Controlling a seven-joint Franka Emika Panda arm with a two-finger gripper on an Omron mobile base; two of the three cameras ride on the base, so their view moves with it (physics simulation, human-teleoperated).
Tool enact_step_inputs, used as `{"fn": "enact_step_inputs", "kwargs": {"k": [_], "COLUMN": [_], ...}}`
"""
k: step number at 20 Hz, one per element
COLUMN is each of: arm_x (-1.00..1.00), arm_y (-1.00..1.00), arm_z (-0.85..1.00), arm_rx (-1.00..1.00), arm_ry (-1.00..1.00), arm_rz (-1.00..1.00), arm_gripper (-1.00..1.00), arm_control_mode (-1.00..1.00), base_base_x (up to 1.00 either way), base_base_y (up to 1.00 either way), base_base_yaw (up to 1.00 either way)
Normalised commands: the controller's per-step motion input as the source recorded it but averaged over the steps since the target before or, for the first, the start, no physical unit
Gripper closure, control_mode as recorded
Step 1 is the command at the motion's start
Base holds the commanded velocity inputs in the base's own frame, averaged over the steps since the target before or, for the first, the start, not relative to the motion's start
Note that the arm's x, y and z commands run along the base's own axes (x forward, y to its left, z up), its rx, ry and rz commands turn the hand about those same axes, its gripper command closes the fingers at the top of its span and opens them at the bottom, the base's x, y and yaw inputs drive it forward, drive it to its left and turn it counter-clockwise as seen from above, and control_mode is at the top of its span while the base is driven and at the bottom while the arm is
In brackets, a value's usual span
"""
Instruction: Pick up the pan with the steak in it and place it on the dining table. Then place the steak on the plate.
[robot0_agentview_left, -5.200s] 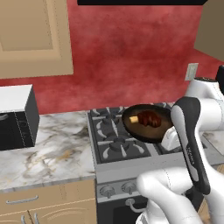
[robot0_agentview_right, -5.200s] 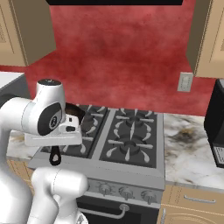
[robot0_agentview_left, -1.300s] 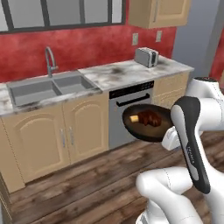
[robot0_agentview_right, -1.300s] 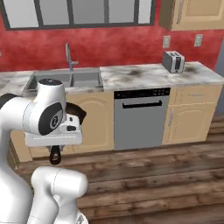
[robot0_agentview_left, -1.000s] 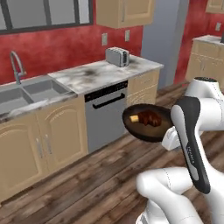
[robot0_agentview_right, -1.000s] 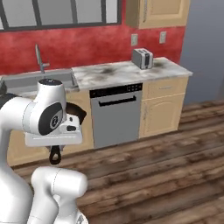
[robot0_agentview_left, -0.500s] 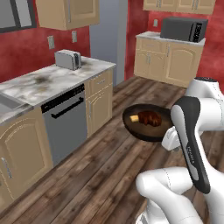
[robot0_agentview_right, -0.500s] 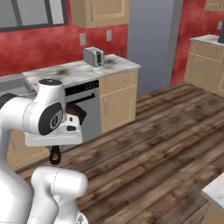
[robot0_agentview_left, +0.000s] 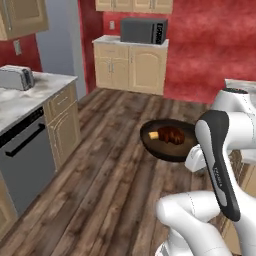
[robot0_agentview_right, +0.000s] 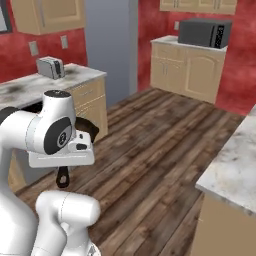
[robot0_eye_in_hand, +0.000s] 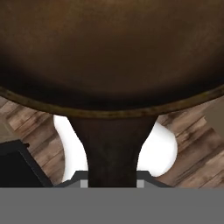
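Wood-plank kitchen floor (robot0_agentview_left: 100, 165) underfoot, red walls behind, microwave (robot0_agentview_left: 143, 31) on the far cabinets. Pan (robot0_agentview_left: 167, 140) carried level in mid-air above that floor, close in front of the arm, steak (robot0_agentview_left: 171, 134) with its yellow chunk lying in it. Gripper (robot0_eye_in_hand: 112, 183) clenched on the pan's handle (robot0_eye_in_hand: 113, 151), seen in the hand view. Marble corner of the dining table (robot0_agentview_right: 234, 167) at the right edge of the right base view, well apart from the pan. Judged step: transport to the table, pan not yet set down. Next move likely calls for closing on that marble top, keeping the pan level, then lowering onto a bare part.
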Motion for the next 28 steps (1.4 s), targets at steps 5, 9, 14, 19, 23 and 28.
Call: {"fn": "enact_step_inputs", "kwargs": {"k": [5, 9, 14, 19, 23, 28], "arm_x": [0.0, 0.0, 0.0, 0.0, 0.0, 0.0], "arm_y": [0.0, 0.0, 0.0, 0.0, 0.0, 0.0], "arm_z": [0.0, 0.0, 0.0, 0.0, 0.0, 0.0], "arm_rx": [0.0, 0.0, 0.0, 0.0, 0.0, 0.0], "arm_ry": [0.0, 0.0, 0.0, 0.0, 0.0, 0.0], "arm_rz": [0.0, 0.0, 0.0, 0.0, 0.0, 0.0], "arm_gripper": [1.0, 1.0, 1.0, 1.0, 1.0, 1.0], "arm_control_mode": [1.0, 1.0, 1.0, 1.0, 1.0, 1.0], "base_base_x": [0.0, 0.0, 0.01, 0.0, 0.0, 0.0], "base_base_y": [-0.02, -0.09, -0.09, 0.0, 0.0, -0.38], "base_base_yaw": [-0.5, -0.49, -0.32, -0.03, 0.0, -0.07]}}
